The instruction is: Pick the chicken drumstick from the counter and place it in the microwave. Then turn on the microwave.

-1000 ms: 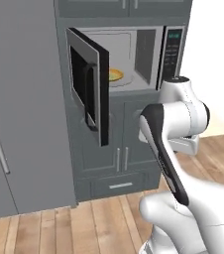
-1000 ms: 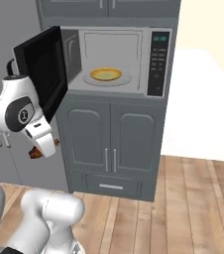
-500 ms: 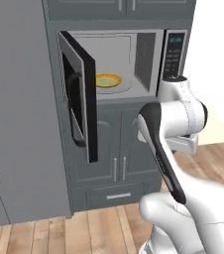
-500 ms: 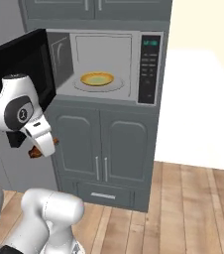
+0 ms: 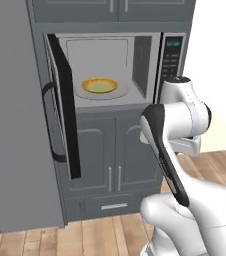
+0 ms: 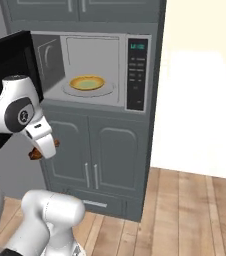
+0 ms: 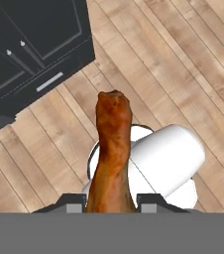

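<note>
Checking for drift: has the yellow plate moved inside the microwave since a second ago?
No: the yellow plate stays centred in the microwave; the camera moved instead.

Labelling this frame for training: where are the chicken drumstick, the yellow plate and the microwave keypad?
chicken drumstick (image 7: 112, 154): hand view, middle of the meat.
yellow plate (image 5: 99, 85): left base view, plate centre.
microwave keypad (image 6: 136, 75): right base view, button panel.

The chicken drumstick is an elongated reddish-brown piece of meat, clamped between the gripper fingers, its knobbed end pointing away over the wooden floor. The microwave is a built-in silver-grey unit; its black-windowed door stands fully open, exposing the lit cavity.
</note>
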